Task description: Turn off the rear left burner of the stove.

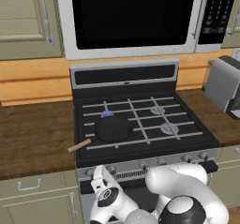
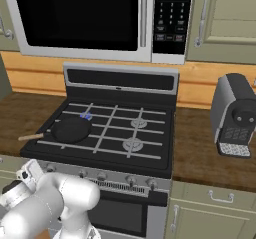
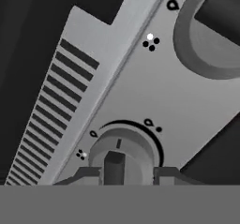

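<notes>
The gripper (image 3: 123, 175) sits right at the front of the stove (image 1: 140, 80), with its two fingers on each side of a round knob (image 3: 123, 153). Another knob (image 3: 211, 35) is just beside it on the same steel panel, so there is only a little room between them. A row of thin slots (image 3: 51, 115) runs along the panel next to the knob.

Up on the cooktop, a black frying pan (image 1: 113, 128) covers the front left part, and its wooden handle (image 1: 78, 145) sticks out over the brown counter (image 1: 33, 138). The rear left burner (image 1: 107, 114) with its blue flame is just behind the pan. The right side of the cooktop has only bare grate bars. A big microwave (image 1: 133, 17) hangs above the stove. A coffee machine (image 1: 225, 85) stands on the counter to the right, apart from the stove.
</notes>
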{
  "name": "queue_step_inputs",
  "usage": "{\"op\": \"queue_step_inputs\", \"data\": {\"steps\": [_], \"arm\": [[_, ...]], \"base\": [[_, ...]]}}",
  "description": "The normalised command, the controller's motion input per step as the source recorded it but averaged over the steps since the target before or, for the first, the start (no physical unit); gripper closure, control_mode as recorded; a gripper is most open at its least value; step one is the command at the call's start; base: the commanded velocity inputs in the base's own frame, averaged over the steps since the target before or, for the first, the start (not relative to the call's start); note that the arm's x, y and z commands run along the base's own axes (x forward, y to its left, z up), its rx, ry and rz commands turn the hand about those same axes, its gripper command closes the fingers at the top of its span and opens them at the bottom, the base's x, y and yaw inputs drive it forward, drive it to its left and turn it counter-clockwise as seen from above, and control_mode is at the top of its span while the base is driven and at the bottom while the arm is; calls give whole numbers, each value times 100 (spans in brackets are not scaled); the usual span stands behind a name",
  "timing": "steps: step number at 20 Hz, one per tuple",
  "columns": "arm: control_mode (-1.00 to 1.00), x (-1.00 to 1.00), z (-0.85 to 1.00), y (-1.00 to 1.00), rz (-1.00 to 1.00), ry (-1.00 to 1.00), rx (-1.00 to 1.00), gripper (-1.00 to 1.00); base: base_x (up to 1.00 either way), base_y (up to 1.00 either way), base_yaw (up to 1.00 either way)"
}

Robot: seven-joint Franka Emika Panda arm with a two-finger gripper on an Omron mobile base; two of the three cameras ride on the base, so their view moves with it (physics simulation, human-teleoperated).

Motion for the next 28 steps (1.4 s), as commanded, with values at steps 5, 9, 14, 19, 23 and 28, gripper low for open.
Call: {"op": "queue_step_inputs", "data": {"steps": [5, 9, 14, 19, 23, 28], "arm": [[-100, 0, 4, -23, -21, 3, 55, 100], [-100, 0, 7, -14, -24, 2, 58, 100], [-100, 0, 4, -21, -25, 0, 60, 100], [-100, 0, 0, -20, -25, 1, 65, 100], [-100, 0, 0, -15, -27, 0, 69, 100], [-100, 0, 0, -7, -29, 0, 70, 100]], "base": [[0, 0, 0], [0, 0, 0], [0, 0, 0], [0, 0, 0], [0, 0, 0], [0, 0, 0]]}}
